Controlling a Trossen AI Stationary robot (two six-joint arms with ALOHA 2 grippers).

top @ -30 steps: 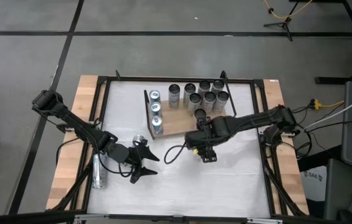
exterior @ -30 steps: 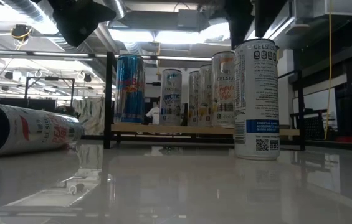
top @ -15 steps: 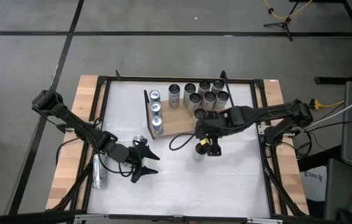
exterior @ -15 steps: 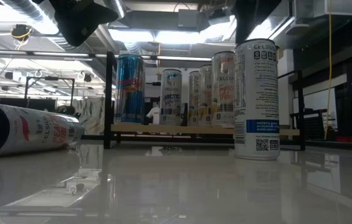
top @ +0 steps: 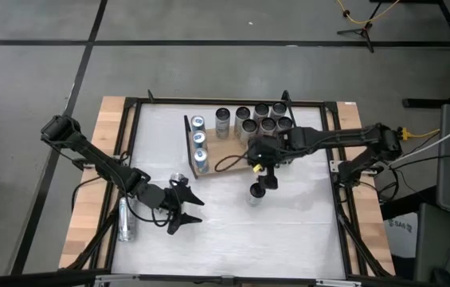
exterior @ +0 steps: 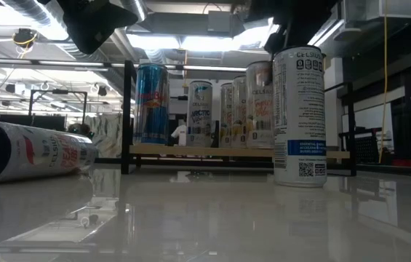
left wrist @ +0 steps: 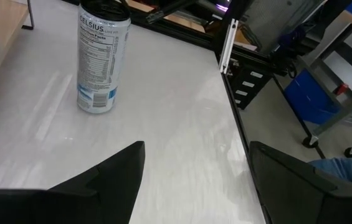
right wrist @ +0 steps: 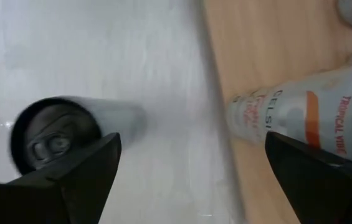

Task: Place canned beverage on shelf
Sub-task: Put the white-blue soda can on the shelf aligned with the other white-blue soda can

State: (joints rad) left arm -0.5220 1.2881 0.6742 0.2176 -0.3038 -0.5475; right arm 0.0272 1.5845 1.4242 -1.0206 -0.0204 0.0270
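Silver can [top: 254,194] — below right pincer [top: 266,177].

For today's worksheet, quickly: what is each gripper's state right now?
Left gripper: open, holding nothing.
Right gripper: open, holding nothing, above the standing can.

In the low view, the cans at the back of the shelf [exterior: 190,151] are partly hidden behind the front ones, their labels too small to read. The lying can [exterior: 27,151] is cut off by the frame edge. In the right wrist view, the standing can [right wrist: 54,134] is blurred.
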